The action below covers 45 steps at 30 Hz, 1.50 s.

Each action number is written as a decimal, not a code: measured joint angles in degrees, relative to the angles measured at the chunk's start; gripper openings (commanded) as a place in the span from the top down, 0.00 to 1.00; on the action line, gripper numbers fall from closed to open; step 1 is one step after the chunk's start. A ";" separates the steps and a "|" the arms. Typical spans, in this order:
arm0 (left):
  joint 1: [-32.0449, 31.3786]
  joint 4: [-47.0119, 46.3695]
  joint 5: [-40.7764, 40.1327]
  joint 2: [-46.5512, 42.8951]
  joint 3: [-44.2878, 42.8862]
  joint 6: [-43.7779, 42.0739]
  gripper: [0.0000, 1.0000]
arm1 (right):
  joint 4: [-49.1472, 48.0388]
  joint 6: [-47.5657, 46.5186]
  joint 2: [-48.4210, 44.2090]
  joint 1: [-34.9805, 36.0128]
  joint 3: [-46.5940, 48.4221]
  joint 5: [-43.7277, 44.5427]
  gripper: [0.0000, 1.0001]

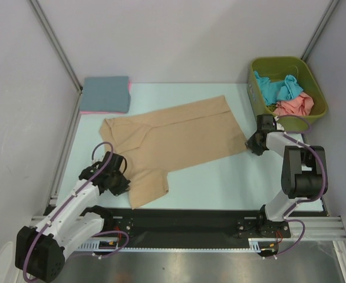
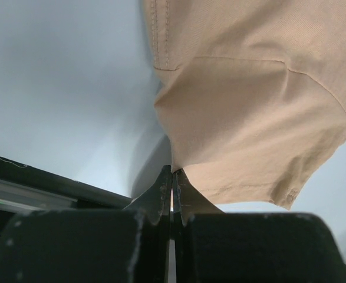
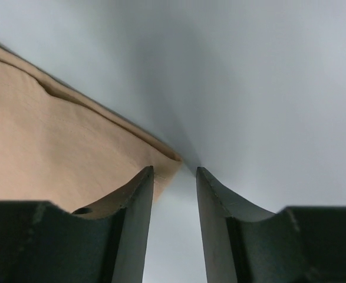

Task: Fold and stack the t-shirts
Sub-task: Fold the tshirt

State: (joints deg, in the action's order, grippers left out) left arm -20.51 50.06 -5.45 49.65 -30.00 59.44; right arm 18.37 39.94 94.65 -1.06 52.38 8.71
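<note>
Left gripper [image 1: 123, 177] [image 2: 173, 174] sits nearest, at the near-left of the counter [image 1: 220, 177]. Its jaws are closed flat together, pinching a raised tuck of the tan t-shirt [image 1: 178, 138] [image 2: 249, 106] beside the sleeve. The sleeve flap points toward the near edge.

The tan t-shirt lies mostly flat mid-counter. Its long axis runs diagonally from near-left to far-right, with the hem end at the right and the sleeve end at the left.

Right gripper [image 1: 253, 145] [image 3: 174, 177] is at the right hem corner, low on the counter. Its jaws are apart with a clear gap. One finger [image 3: 134, 206] overlaps the corner of the tan cloth [image 3: 55, 141] and the other stands over bare counter. Nothing is clamped.

At the far left, a folded slate blue t-shirt [image 1: 105, 93] lies on a pink t-shirt [image 1: 102, 111], only the pink edge showing.

At the far right stands an olive-green bin [image 1: 279, 59] with a teal t-shirt [image 1: 279, 87] and a salmon t-shirt [image 1: 296, 106] crumpled inside.
</note>
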 measured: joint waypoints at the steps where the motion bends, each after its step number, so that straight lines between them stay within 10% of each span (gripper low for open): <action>1: 0.00 0.20 -0.02 -0.17 -0.02 -0.09 1.00 | -0.22 0.17 0.07 0.09 0.02 0.15 0.62; 11: 0.00 1.60 -0.63 -2.05 -0.94 -1.16 1.00 | -1.29 0.13 0.68 0.74 -0.09 1.60 1.00; 32: 0.00 2.99 -4.61 3.85 -13.55 -9.05 1.00 | 1.73 -7.85 -5.64 5.44 1.64 4.59 1.00; 45: 6.80 0.48 -7.43 16.09 -28.13 -16.57 1.00 | 3.78 -15.30 8.13 7.32 23.12 3.10 1.00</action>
State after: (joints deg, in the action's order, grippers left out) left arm -13.72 50.54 -12.88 65.73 -58.13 42.87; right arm 22.15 24.64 102.78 6.26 75.50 11.81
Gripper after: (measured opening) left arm 0.008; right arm 0.009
